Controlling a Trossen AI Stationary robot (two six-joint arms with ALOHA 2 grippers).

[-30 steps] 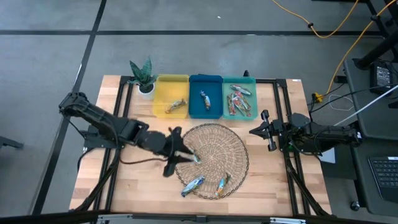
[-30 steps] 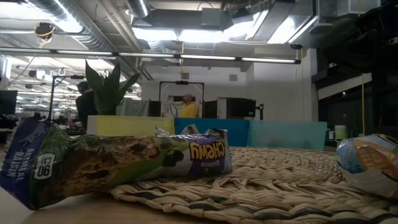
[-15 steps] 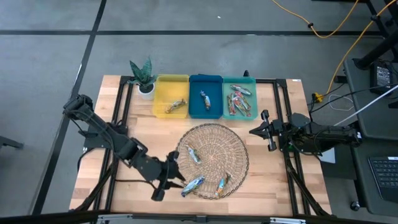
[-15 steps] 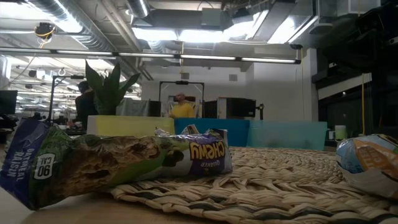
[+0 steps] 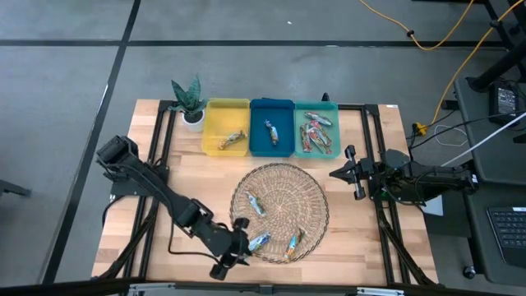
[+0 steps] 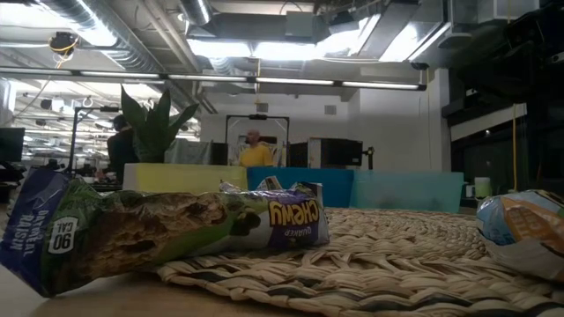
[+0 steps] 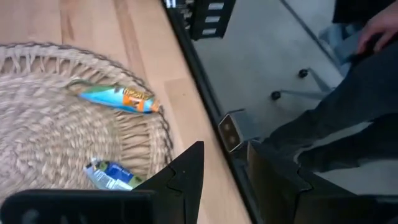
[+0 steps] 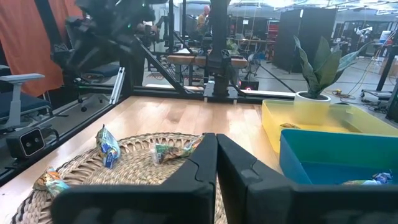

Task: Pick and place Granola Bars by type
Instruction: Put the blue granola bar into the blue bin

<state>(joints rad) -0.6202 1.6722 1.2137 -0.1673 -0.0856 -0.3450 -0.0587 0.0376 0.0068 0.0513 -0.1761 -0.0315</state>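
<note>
A pale wooden table (image 5: 131,205) with a black frame stands on a grey floor (image 5: 74,66). At its far edge sit three bins side by side: a yellow bin (image 5: 215,115) holding one granola bar (image 5: 233,140), a blue bin (image 5: 283,115) holding one blue-wrapped bar (image 5: 271,130), and a teal bin (image 5: 329,119) holding several bars (image 5: 316,134). A small potted plant (image 5: 189,100) stands just beside the yellow bin.

In the middle of the table lies a round woven basket (image 5: 283,201). Three bars remain on it: one near its centre, a blue-silver bar (image 5: 259,242) at the near rim, and a blue-orange bar (image 5: 292,243) just beside that.

The left gripper (image 5: 236,251) is well above the near left edge of the basket, near the blue-silver bar; its fingers are spread and grasp nothing. The right gripper (image 5: 347,173) waits at the right side of the table, apart from the basket, with its fingers closed together and empty.

From table height, the room behind shows ceiling ducts and strip lights (image 6: 291,48) and a person in a yellow top (image 6: 256,151) far back. The left wrist view shows a person's dark-trousered legs (image 7: 348,112) on the floor beyond the table edge.
</note>
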